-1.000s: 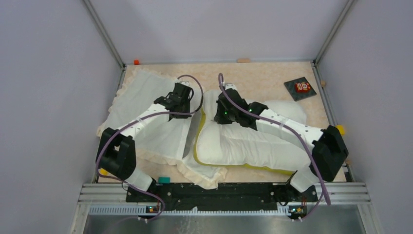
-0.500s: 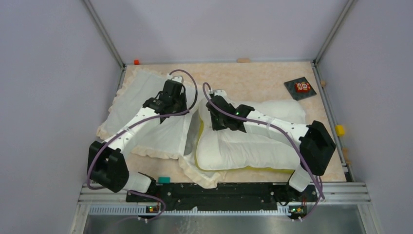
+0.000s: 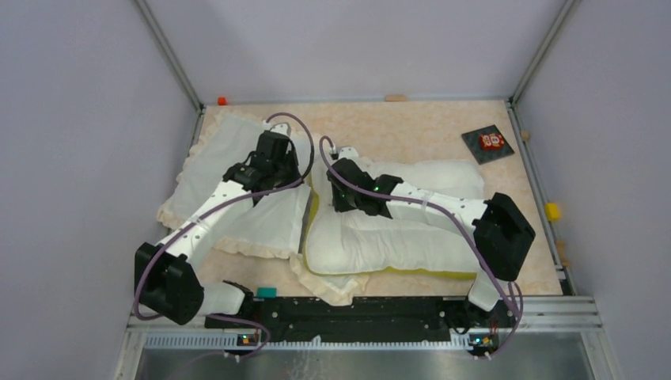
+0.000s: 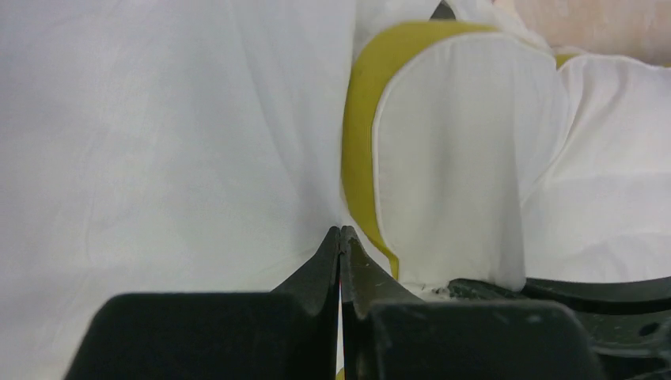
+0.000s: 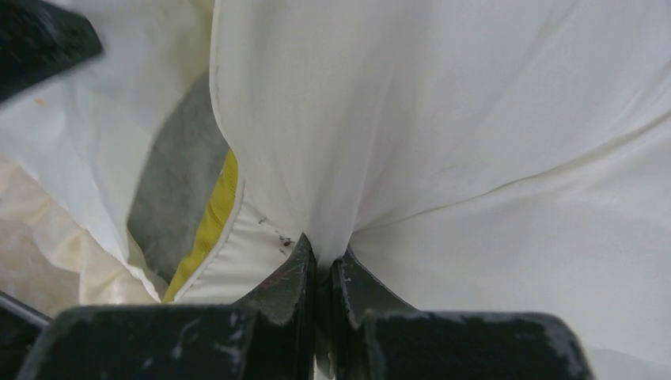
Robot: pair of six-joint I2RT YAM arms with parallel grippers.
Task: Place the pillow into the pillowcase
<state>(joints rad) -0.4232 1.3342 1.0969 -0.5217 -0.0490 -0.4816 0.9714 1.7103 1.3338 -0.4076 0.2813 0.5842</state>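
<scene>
Pillow (image 3: 396, 237) overhead: further left than a second ago, yellow edge at pillowcase (image 3: 214, 146) mouth. Left arm (image 3: 210, 214) raised a little, right arm (image 3: 443, 207) shifted slightly leftward, reaching forward.
Left wrist: left claw (image 4: 340, 233) pinched together on pillowcase.
Right wrist: right claw (image 5: 320, 257) clamped on pillow.

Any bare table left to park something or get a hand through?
Free: far strip of table between pillow and back wall, running right to the dark square card. Crowded: pillowcase fills the left, pillow the centre and right, touching in the middle.

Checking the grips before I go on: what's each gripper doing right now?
The left gripper is closed, pinching the pillowcase.
The right gripper is closed, pinching the pillow.
</scene>
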